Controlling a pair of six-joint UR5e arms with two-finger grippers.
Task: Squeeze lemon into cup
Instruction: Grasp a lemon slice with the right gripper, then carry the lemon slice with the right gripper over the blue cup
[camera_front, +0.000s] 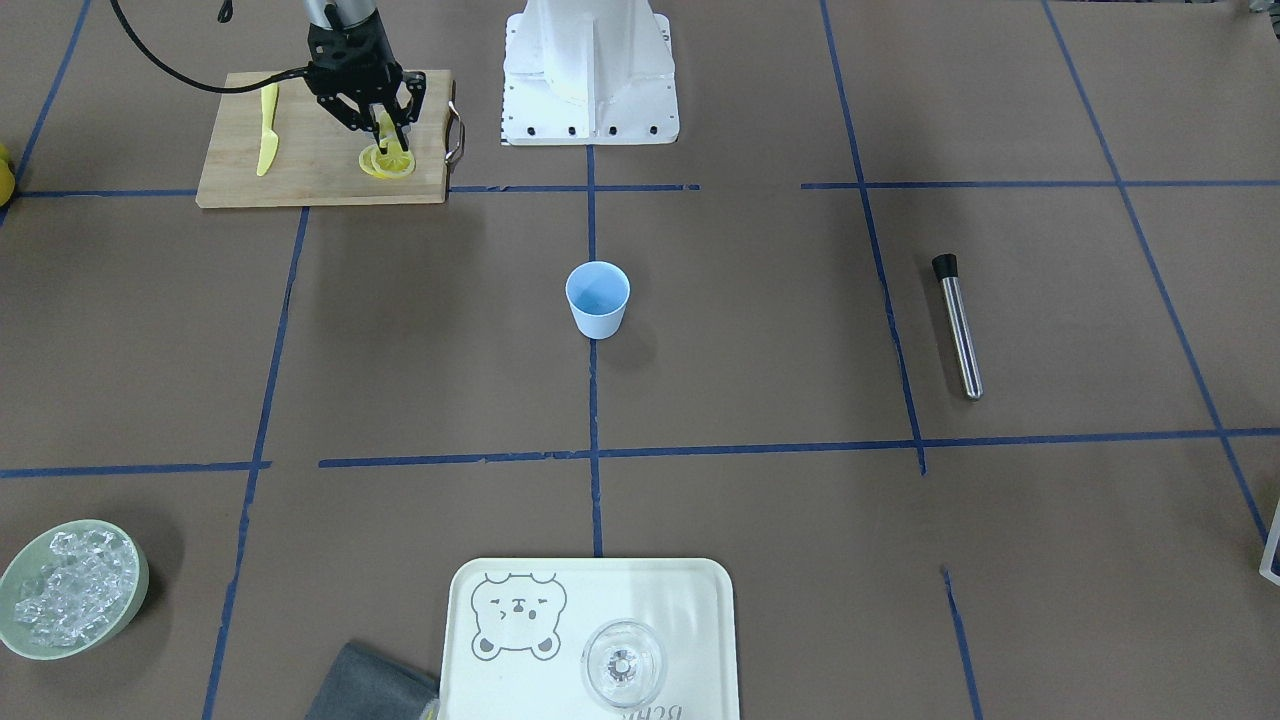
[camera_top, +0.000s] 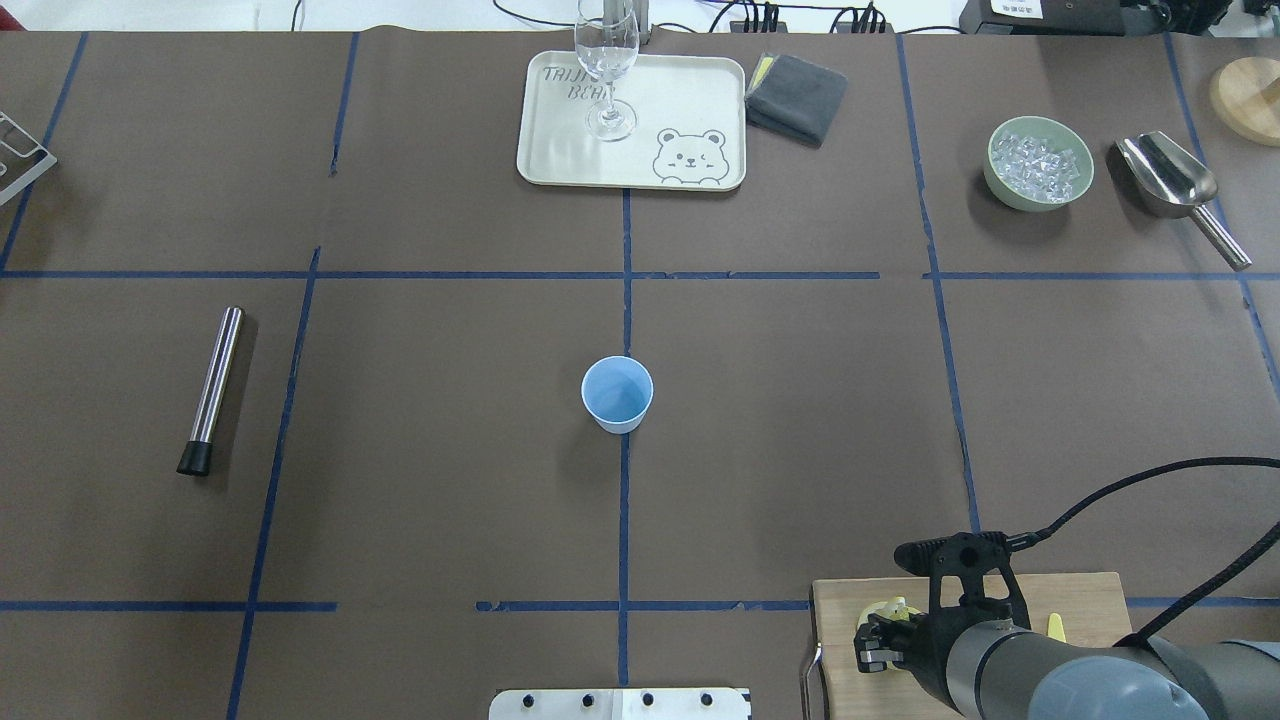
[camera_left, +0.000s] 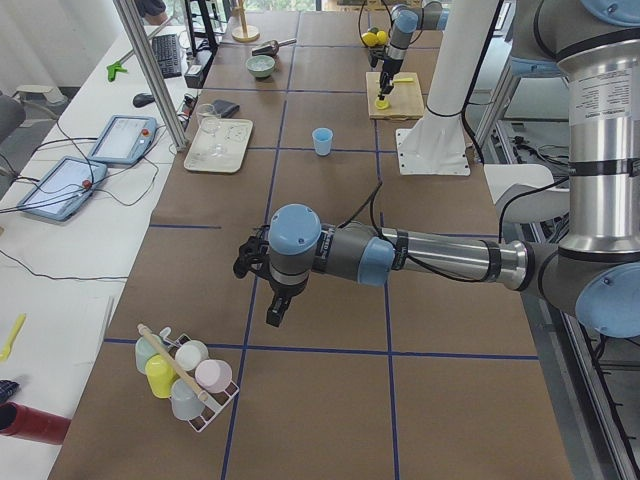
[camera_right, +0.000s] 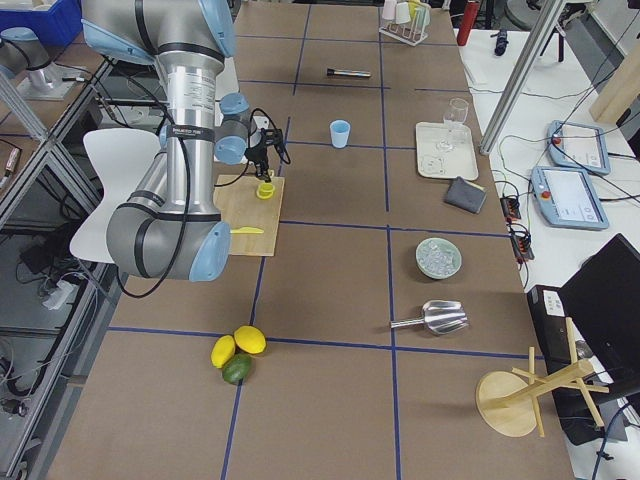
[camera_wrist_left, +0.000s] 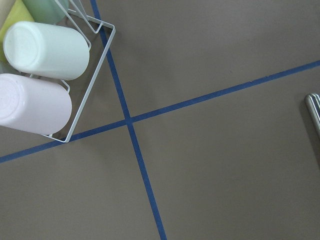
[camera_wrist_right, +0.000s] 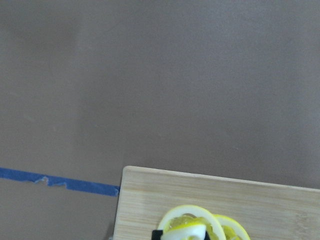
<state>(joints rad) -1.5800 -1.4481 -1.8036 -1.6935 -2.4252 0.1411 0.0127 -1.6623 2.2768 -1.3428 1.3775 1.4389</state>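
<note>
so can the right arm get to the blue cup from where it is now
Probably yes. The right tool is over the cutting board gripping a lemon slice, and nothing stands between it and the cup.

Left gripper (camera_left: 273, 315): clear in left view, jaws wide open. Right gripper (camera_front: 385, 135) (camera_front: 385, 126) around lemon, clamped or loose, too small to tell. Overhead: arm covers much of cutting board (camera_top: 1080, 600), knife (camera_top: 1055, 625) only tip showing. Right wrist: slices (camera_wrist_right: 200, 225) cut by bottom edge.
</note>
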